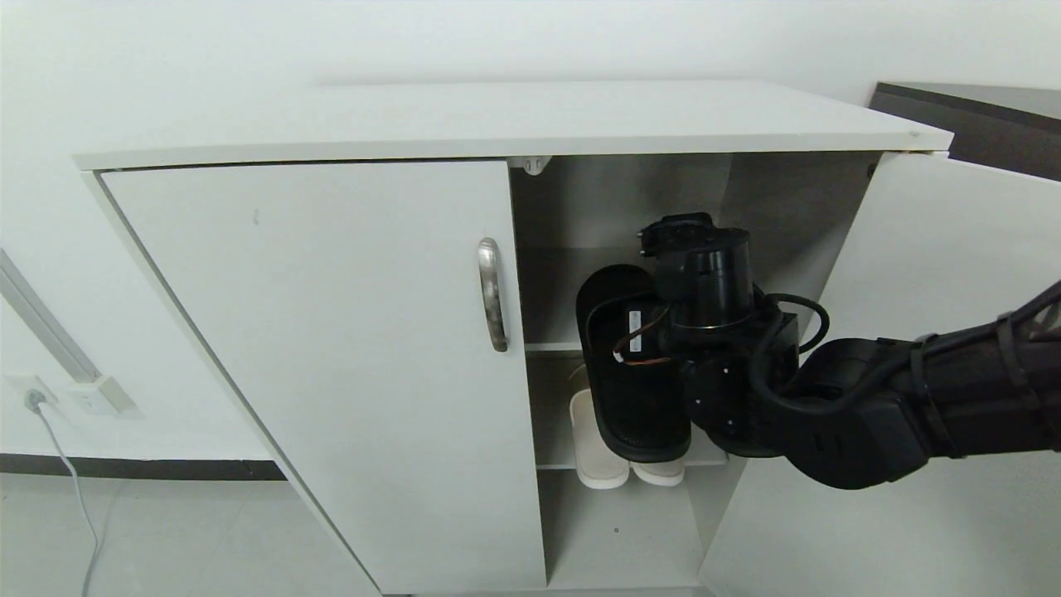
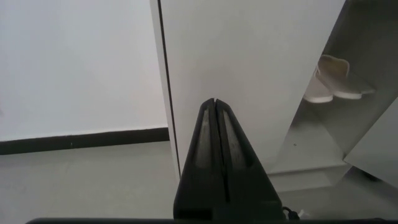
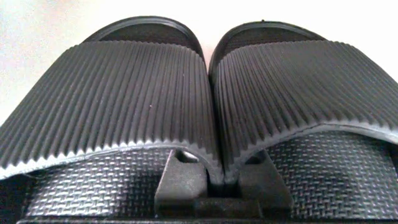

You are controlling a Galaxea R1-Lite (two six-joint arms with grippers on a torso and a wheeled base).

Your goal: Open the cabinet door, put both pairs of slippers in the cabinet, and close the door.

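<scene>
Since the right gripper (image 3: 217, 180) is clamped on the black slippers (image 1: 634, 373) inside the open cabinet (image 1: 514, 124), with the white slippers (image 1: 601, 468) just below it, it should probably set them down level and clear of that pair before letting go.

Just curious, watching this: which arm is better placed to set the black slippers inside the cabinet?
Right. The right gripper grips the black slippers at the open cabinet; the left gripper is shut, empty, facing the closed door.
</scene>
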